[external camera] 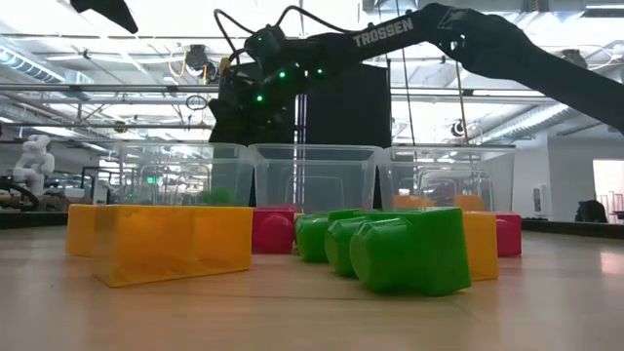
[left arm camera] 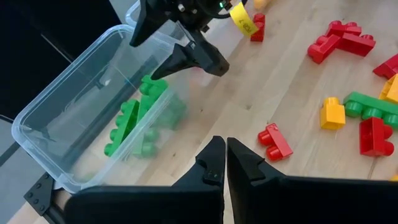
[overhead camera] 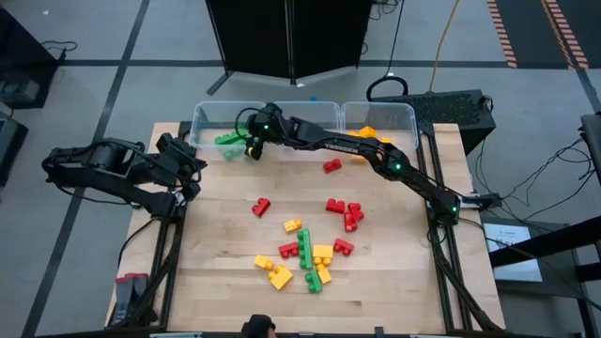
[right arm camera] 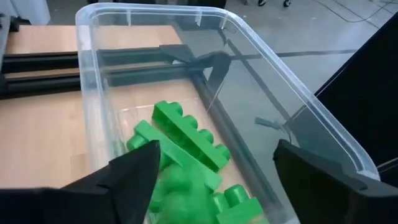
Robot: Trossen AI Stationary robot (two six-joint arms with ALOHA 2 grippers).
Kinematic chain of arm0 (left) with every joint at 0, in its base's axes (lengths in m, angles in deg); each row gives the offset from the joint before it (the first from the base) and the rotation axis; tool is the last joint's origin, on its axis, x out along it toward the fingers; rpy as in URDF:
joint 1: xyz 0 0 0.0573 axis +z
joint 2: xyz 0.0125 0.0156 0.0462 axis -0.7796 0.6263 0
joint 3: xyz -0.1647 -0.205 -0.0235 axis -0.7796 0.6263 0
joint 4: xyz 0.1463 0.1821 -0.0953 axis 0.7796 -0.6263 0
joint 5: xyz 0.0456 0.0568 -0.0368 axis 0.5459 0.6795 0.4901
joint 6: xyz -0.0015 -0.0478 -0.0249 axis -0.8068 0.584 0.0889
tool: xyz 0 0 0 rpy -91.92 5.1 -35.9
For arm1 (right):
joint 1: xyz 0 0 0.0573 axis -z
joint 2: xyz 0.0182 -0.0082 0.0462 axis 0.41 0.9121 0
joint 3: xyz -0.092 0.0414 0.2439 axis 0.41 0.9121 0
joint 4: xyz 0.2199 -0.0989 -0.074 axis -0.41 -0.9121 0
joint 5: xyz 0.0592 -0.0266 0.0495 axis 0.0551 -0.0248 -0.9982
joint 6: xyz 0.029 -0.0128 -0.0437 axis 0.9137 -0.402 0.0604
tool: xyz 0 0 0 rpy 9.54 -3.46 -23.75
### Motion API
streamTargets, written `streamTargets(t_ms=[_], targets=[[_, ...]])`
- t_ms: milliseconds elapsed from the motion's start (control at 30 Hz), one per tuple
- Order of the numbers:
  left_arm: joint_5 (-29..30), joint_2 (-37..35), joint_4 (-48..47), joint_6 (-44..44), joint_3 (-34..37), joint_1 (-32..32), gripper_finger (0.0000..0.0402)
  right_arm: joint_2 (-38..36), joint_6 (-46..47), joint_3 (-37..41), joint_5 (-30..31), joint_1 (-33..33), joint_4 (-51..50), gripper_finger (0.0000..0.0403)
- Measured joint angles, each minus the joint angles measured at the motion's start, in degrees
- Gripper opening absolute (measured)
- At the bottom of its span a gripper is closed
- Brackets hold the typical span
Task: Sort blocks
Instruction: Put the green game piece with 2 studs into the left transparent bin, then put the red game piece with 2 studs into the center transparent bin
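Above the left-hand clear bin point(overhead camera: 208, 120), the right gripper point(right arm camera: 214, 171) hangs with its jaws spread wide and nothing between them; directly below the gap lie several green blocks point(right arm camera: 186, 140) on the bin floor, one long studded piece resting tilted across the others. Seen from the left wrist, the same green blocks point(left arm camera: 138, 115) lie just under the right gripper's fingers point(left arm camera: 193, 59). The left gripper point(left arm camera: 225, 163) waits at the table's left edge with its jaws closed together and holding nothing; ahead of its fingertips a small red block point(left arm camera: 275, 140) lies on the wood, apart from them. Farther out from both sets of jaws, loose red, yellow and green blocks point(overhead camera: 308, 252) lie scattered across the table point(overhead camera: 225, 253).
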Motion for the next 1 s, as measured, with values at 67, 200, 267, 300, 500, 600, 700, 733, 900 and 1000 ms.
streamTargets(t_ms=[67,200,267,300,500,600,700,733,900,1000], targets=[[0.00,-0.02,0.01,0.00,0.00,0.00,0.0000,-0.95,-0.05,0.04,0.00,-0.02,-1.15,0.0317],[0.00,0.00,-0.03,0.00,0.00,0.00,0.0000,-5.93,-1.49,0.07,-0.52,-0.66,-6.17,0.0314],[0.00,0.00,-0.02,0.00,0.00,-0.01,0.0000,-11.17,-2.95,0.07,-0.73,-1.35,-12.24,0.0307],[0.00,0.00,-0.06,0.00,0.00,-0.02,0.0000,-14.05,-3.47,0.07,-1.40,-1.78,-16.18,0.0304],[0.00,-0.02,-0.16,-0.39,0.00,-0.02,0.0000,-24.36,-0.92,-0.15,-7.95,-3.48,-44.08,0.0289],[0.00,0.00,-0.16,-0.43,0.00,0.00,0.0000,-24.96,2.93,0.21,-8.02,-4.15,-57.24,0.0283],[0.00,-0.02,-0.17,-0.49,0.00,-0.02,0.0000,-27.37,5.86,1.08,-9.37,-5.21,-64.25,0.0279],[0.00,0.00,-0.17,-0.64,0.00,-0.02,0.0000,-28.57,6.36,2.38,-10.23,-5.77,-64.47,0.0278],[-0.02,-0.02,-0.99,-1.66,0.00,-0.01,0.0000,-36.67,9.50,17.36,-9.24,-9.40,-58.74,0.0277],[-0.02,-0.02,-1.42,-1.63,0.00,0.00,0.0000,-44.88,14.30,32.43,-5.04,-10.47,-51.30,0.0277]])
